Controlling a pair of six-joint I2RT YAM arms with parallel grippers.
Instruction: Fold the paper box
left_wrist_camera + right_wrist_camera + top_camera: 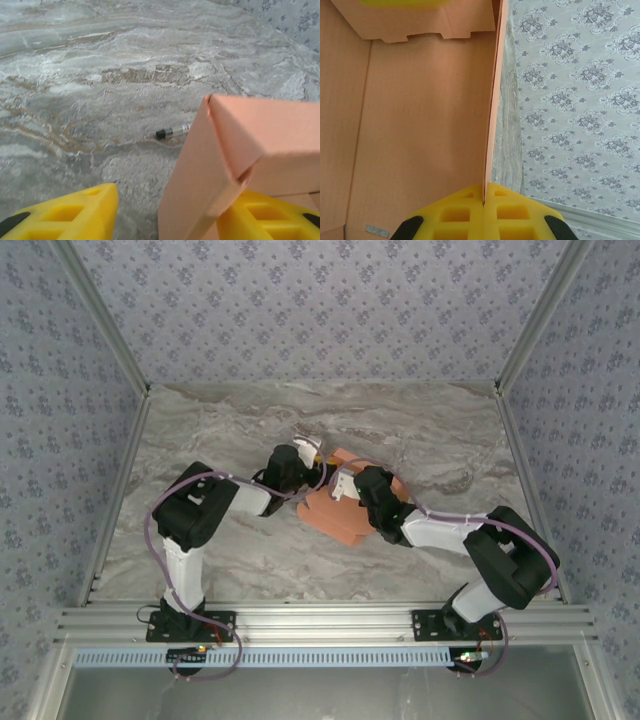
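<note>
Right gripper [484, 199]: fingers pressed together on the thin top edge of one upright wall of the paper box [420, 125].
Clamped wall: runs straight away from those fingers. The box's open inside lies on one side of it, with a notched flap at the far end.
Left gripper [172, 202]: jaws apart, nothing pinched. A folded corner of the box stands in the gap.
Left fingers [270, 220]: this one is partly covered by the box corner; the other is clear of the card.
Box position: mid-table [220, 430], partly folded, between the two wrists.
Bearing: the box sits to the left gripper's right and just ahead.
Nearer arm: both are at the box. The right one anchors it, so the left looks free to press the corner.
Beyond the box: a small clear tube [172, 132], just beside the corner.
</note>
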